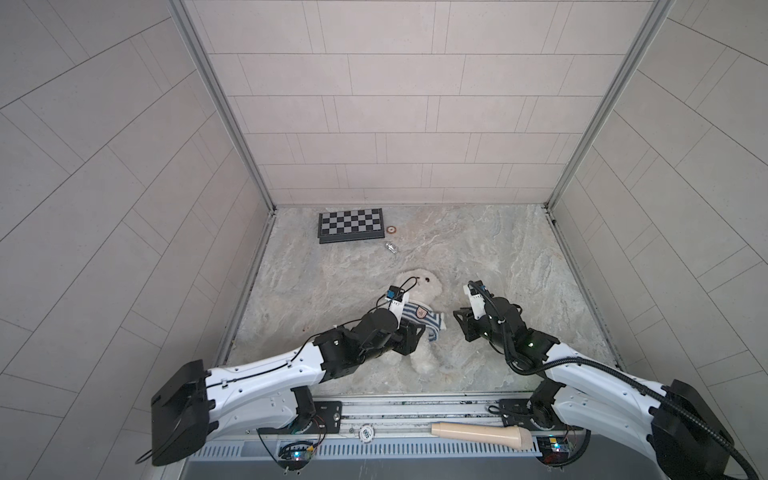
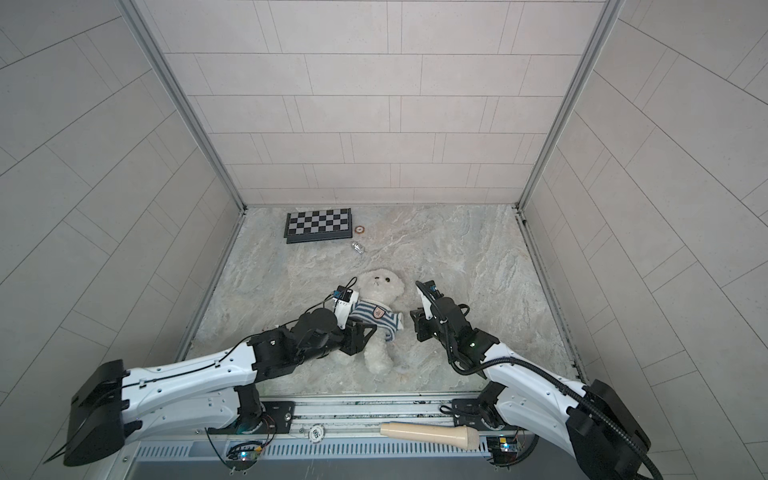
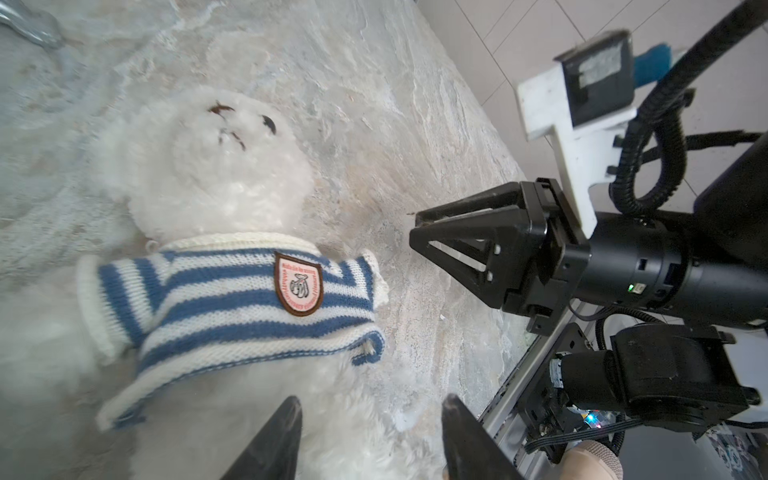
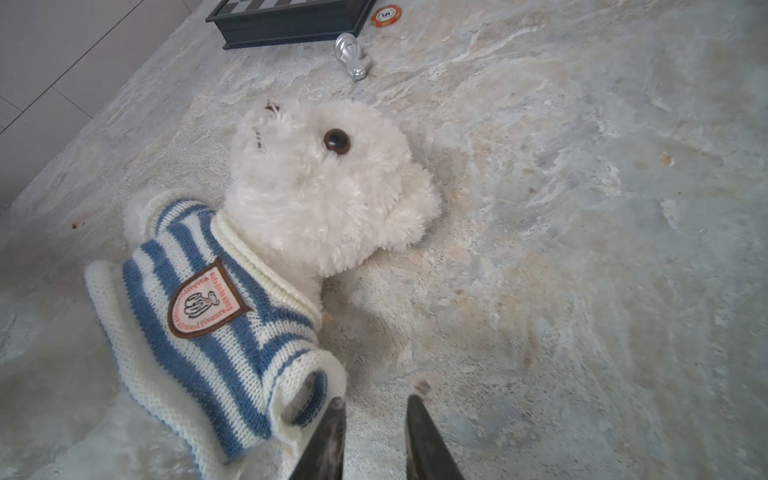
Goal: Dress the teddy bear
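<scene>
Pale tiled walls [image 1: 415, 124] closed in three sides of the cell, and the floor of it was a grey-and-cream marbled tabletop [image 1: 498, 257]. The teddy bear [image 2: 380, 291] lay on its back near the front middle of that surface, head toward the back wall and legs toward the rail. A blue-and-white striped sweater [image 2: 376, 318] with a badge covered its chest. My two arms flanked it.

The left gripper [image 3: 370, 405] hovered over the fur of the lower body, fingers set moderately wide with nothing between them. The right gripper [image 4: 376, 401] sat just beside the sweater's gaping sleeve cuff, fingers only narrowly parted and gripping nothing.

At the back left lay the folding chessboard case [image 1: 351, 224], shut, so I could not see inside it. A beige handle-shaped object [image 1: 478, 434] rested on the front rail. Near the case lay a silver chess piece [image 1: 391, 248] on its side and a small orange chip [image 1: 391, 229].
</scene>
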